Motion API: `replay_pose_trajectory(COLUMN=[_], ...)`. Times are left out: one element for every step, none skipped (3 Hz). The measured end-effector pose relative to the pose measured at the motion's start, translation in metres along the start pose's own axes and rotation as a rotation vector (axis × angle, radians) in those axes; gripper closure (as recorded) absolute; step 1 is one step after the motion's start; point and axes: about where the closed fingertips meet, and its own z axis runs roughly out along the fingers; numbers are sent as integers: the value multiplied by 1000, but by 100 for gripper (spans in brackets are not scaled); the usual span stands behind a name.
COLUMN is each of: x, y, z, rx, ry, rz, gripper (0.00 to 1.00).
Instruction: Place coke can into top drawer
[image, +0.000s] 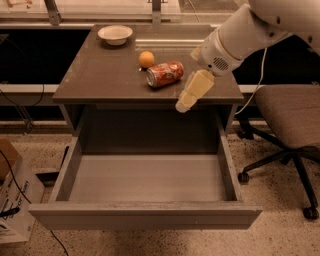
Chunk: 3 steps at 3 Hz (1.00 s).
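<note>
The coke can (165, 73) lies on its side on the cabinet top, red with white markings, its silver end facing left. The top drawer (145, 212) is pulled fully out below, its grey inside bare. My gripper (184, 105) hangs from the white arm coming in from the upper right. It is over the front right part of the cabinet top, just right of and in front of the can, not touching it. It holds nothing that I can see.
An orange (146, 59) sits just behind the can. A white bowl (115, 34) stands at the back left of the cabinet top (100, 75). An office chair (290, 120) stands to the right. A cardboard box (12, 200) and cables lie on the floor at left.
</note>
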Motion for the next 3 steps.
replay_pose_trajectory(x=[-12,-22,-26], y=[-15,-31,-53], z=[27,56,78], rx=[-15,-39,-41], ry=[-29,-45,-65], rz=[9,22,53], gripper=[0,0,0])
